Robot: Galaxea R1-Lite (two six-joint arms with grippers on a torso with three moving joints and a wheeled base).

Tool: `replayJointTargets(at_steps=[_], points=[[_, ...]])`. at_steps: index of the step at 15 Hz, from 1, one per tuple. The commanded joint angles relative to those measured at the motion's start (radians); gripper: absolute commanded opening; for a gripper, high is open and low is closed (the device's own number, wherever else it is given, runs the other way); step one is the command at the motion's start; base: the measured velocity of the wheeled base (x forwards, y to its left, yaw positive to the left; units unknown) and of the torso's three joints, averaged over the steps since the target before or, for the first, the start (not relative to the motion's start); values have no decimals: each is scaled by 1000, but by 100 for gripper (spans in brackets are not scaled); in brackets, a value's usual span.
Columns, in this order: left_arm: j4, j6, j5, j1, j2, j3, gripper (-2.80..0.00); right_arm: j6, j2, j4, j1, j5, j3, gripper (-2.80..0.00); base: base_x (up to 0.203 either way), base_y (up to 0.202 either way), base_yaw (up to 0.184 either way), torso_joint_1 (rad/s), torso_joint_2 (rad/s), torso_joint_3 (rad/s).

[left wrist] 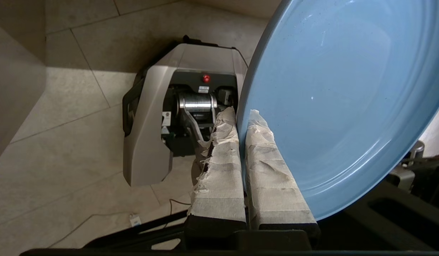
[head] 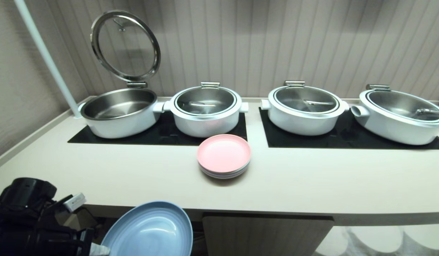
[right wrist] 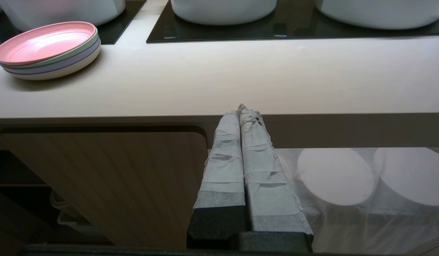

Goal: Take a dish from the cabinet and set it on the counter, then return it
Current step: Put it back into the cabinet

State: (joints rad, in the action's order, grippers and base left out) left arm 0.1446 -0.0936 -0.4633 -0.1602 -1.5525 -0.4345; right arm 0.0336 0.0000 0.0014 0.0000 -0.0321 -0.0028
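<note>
Left tool [left wrist: 241, 117], fingers wrapped in pale tape, clamped on the rim of the round, shallow, matte blue plate [head: 150, 229]; one finger on each face of the rim. Plate held tilted, in the air, below and in front of the rounded front edge of the long cream-beige worktop [head: 134, 177], at the robot's left. It touches neither the worktop nor the cabinet.

Left wrist view: blue plate [left wrist: 340, 99] fills the frame beside the taped fingers [left wrist: 219, 167]; beneath it a tiled floor [left wrist: 63, 142] and the robot's grey wheeled base [left wrist: 148, 124].

Right tool [right wrist: 242, 110], also taped, fingers pressed together, empty. It sits just before the worktop's front edge, near the brown wood-grain cabinet door.

On the worktop: a stack of pastel plates with a pink one on top [head: 223, 155], near the middle, just in front of the black inset mats [head: 162, 133]. Four white round pots stand on the mats; the leftmost [head: 118, 112] has its glass lid [head: 125, 46] tipped up, the other three are lidded.
</note>
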Motion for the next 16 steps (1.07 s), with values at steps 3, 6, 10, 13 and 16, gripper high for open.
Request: replayJointTargets(at_steps=[3,6,10,13,16], points=[[0,3,-23,1,69,65,-280,0,0,0,1,0,0,-280,0,0,0,0,0,0],[0,42,-51,4,112,116,-280,0,0,0,0,0,0,-280,0,0,0,0,0,0],[0,59,-52,2,112,146,-280,0,0,0,0,0,0,-280,0,0,0,0,0,0],[1,63,-48,2,115,157,-280,0,0,0,0,0,0,-280,0,0,0,0,0,0],[1,99,-46,4,152,195,-280,0,0,0,0,0,1,-280,0,0,0,0,0,0]])
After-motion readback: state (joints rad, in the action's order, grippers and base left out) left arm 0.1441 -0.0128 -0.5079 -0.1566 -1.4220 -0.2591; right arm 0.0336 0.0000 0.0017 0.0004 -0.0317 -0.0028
